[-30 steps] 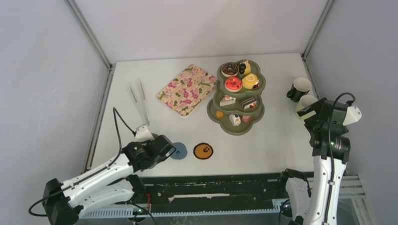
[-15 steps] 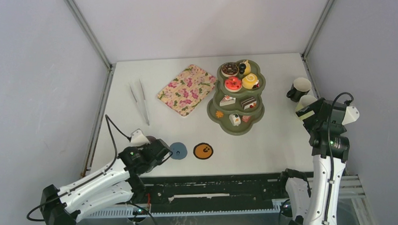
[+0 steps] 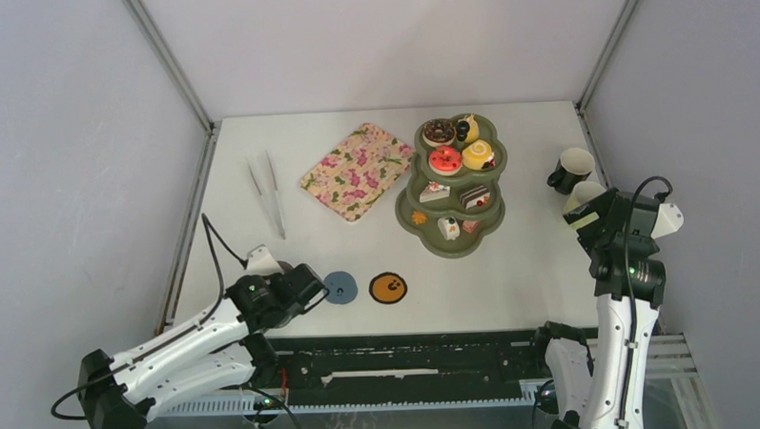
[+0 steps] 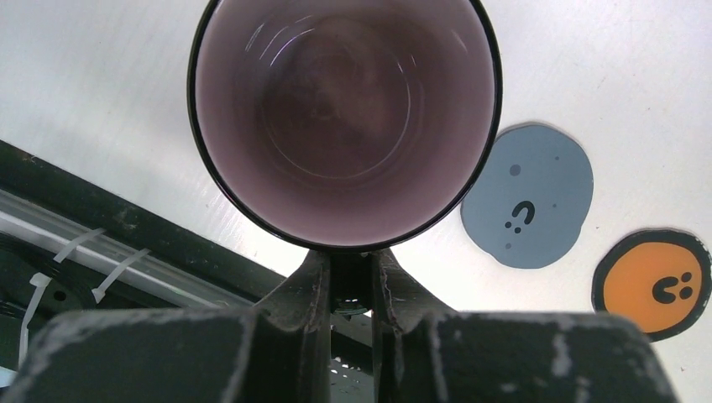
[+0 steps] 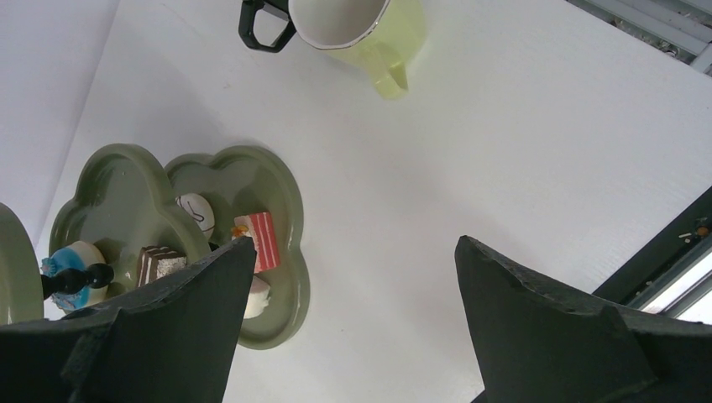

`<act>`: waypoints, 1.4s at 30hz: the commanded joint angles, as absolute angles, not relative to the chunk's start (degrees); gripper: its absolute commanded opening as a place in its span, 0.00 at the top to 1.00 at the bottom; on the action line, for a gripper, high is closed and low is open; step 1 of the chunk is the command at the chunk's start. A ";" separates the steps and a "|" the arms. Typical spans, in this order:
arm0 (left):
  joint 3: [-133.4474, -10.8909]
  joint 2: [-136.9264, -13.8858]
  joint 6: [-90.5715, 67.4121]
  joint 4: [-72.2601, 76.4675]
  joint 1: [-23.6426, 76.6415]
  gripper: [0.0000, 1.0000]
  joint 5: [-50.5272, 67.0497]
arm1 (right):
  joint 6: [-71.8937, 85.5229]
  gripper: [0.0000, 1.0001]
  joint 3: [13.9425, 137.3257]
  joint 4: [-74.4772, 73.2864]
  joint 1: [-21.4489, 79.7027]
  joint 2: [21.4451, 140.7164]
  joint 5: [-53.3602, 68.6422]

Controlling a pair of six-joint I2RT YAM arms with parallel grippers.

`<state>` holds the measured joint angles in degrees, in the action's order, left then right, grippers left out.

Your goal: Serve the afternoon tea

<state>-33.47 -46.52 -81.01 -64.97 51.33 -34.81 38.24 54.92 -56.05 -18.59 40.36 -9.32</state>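
At the near left of the table, the left gripper is clenched at the near edge of a dark mug with a pale lining. It pinches the handle, not the wall. The mug is empty and is just left of the blue-grey coaster; the orange coaster lies further right. I judge that the step in hand is to set this mug down beside the coasters. The next move calls for letting go of the mug about where it is.

On the right side, the right gripper is spread wide and grasps nothing. It hovers near the yellow-green mug and the black mug. Further away, the green stand with its small cakes is beside the floral tray.
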 commanded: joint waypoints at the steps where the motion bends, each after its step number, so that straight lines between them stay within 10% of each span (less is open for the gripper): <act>1: -36.66 -46.29 -79.23 -64.01 51.00 1.00 -37.89 | 38.07 0.04 55.02 -53.97 -18.26 40.06 -9.54; 42: -33.53 -50.37 -80.82 -61.65 51.01 0.93 -35.81 | 38.43 0.04 54.84 -53.63 -16.74 38.74 -7.75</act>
<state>-33.43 -48.99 -81.06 -62.24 51.33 -33.19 38.50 54.78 -55.92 -17.58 39.29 -6.98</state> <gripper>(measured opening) 0.180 0.960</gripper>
